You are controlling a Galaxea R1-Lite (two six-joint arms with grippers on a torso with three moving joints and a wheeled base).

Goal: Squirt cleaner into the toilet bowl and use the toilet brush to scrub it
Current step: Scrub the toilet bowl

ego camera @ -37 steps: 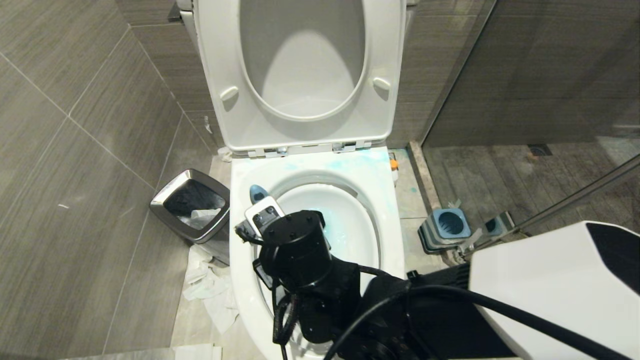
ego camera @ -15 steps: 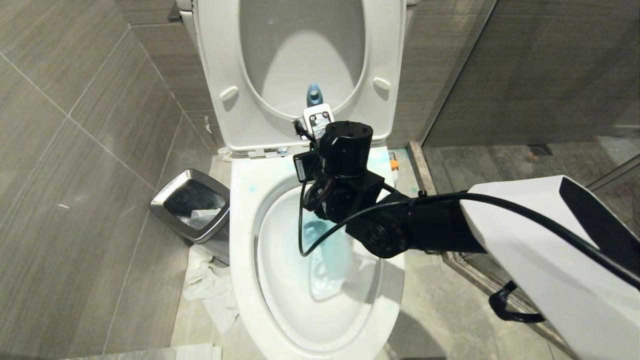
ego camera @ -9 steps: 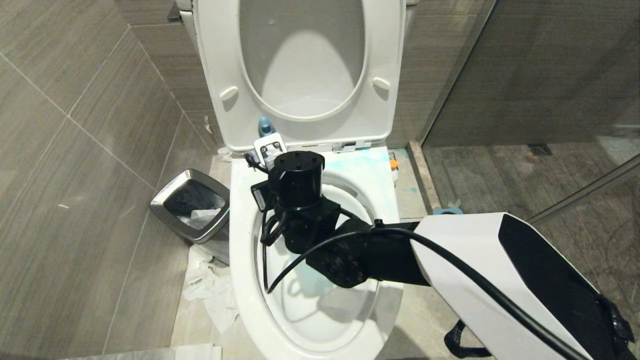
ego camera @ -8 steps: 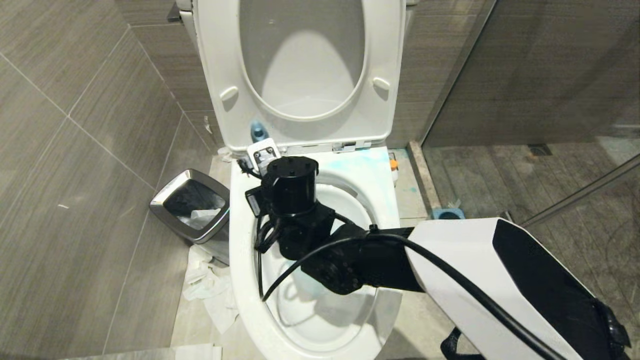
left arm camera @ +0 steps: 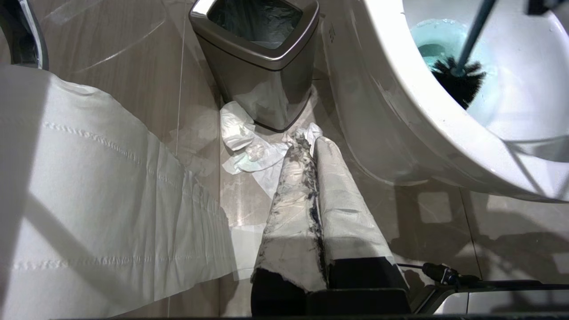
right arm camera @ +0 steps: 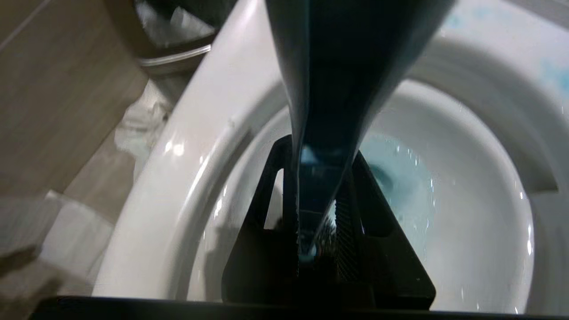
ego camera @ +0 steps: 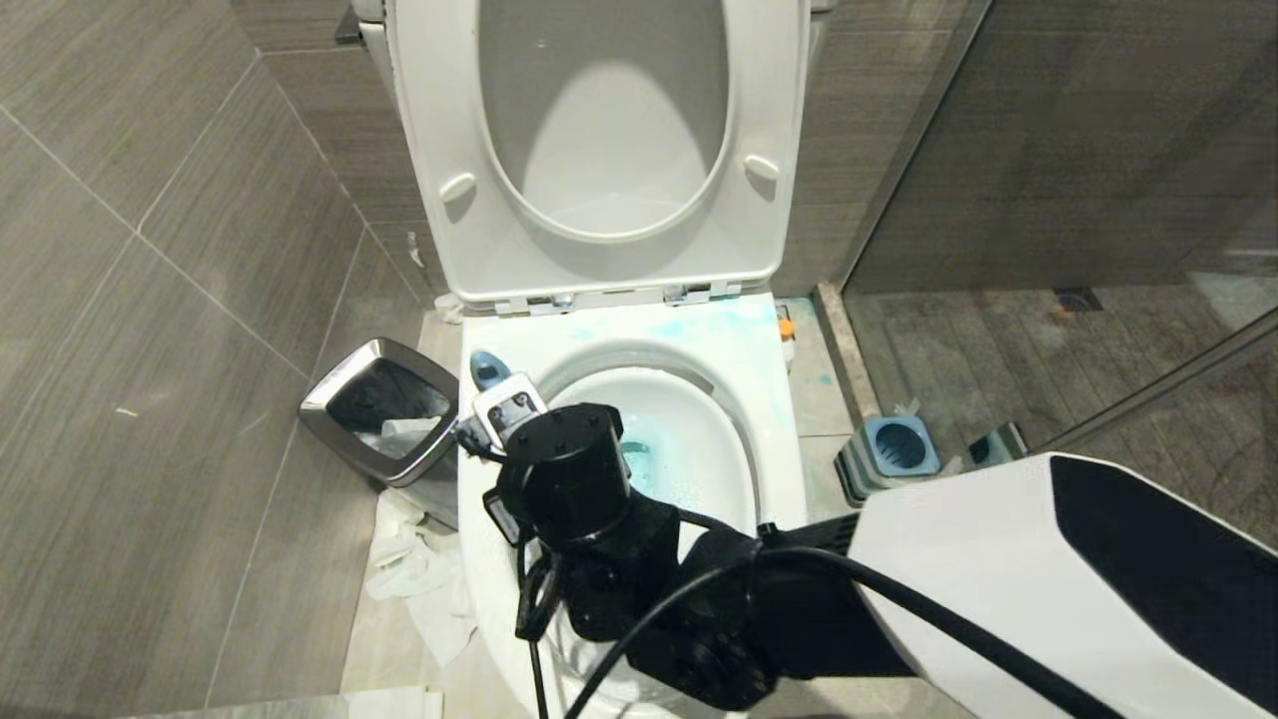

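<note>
Right arm reaches forward and to the left, wrist angled downward; right gripper (right arm camera: 318, 213) clamped. Left gripper (left arm camera: 311, 146) points downward, fingers pressed together.

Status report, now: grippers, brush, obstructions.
Right gripper shut on toilet brush, bristles down in toilet bowl, blue cleaner at the drain. Left gripper shut, parked low beside the bowl. Nothing blocking the brush.

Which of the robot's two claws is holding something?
The right gripper: its jaws clamp the toilet brush handle over the toilet bowl. The left gripper is shut on nothing, hanging above the floor beside the bowl.
</note>
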